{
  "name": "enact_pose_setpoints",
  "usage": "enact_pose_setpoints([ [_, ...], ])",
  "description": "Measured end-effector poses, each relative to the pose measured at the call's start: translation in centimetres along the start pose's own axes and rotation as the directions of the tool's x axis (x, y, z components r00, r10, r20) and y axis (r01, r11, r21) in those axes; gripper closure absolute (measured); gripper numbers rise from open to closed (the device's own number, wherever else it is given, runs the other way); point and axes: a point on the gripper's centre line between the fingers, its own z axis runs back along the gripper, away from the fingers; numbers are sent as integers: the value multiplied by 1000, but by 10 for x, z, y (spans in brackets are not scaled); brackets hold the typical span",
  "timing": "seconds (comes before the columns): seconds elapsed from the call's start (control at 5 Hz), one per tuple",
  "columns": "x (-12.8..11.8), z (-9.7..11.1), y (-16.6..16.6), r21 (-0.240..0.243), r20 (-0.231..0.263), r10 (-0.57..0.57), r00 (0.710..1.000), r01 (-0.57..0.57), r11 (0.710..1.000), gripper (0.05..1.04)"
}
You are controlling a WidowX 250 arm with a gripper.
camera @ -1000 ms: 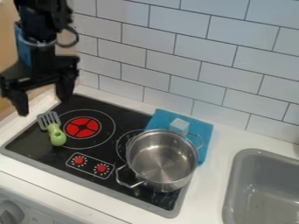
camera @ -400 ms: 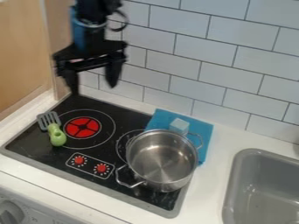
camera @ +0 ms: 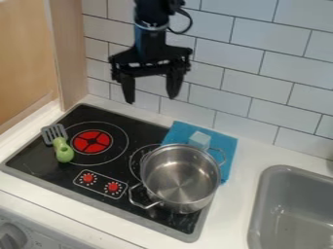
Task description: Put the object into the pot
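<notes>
My gripper (camera: 151, 99) hangs open in front of the tiled wall, above the back of the stove, with nothing between its fingers. A steel pot (camera: 179, 177) stands on the right part of the stove, and its inside looks empty. Behind the pot, a pale blue cube (camera: 199, 140) rests on a blue cloth (camera: 222, 143), below and to the right of my gripper. A spatula with a green handle (camera: 63, 150) lies on the stove's left side.
The black stove (camera: 123, 164) has a red burner mark (camera: 92, 141) and two red knobs. To the right, a grey sink (camera: 290, 209) is set into the white counter (camera: 242, 194). The tiled wall (camera: 257, 82) runs along the back, and a wooden panel stands at the left.
The gripper has moved right across the view, from over the left edge of the stove to above its back, staying open. The pot, cube, cloth and spatula have stayed in place.
</notes>
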Motion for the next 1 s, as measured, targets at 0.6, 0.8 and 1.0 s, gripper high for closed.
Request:
enact_pose_setpoints([
  [0.6,-11,-28,-37,-56,-86,-214,973,210,976,85],
  [0.8,-15,-35,-49,-61,-101,-255,962,250,966,85],
  [1.0,-14,-43,-54,-66,-113,-282,953,276,959,85],
])
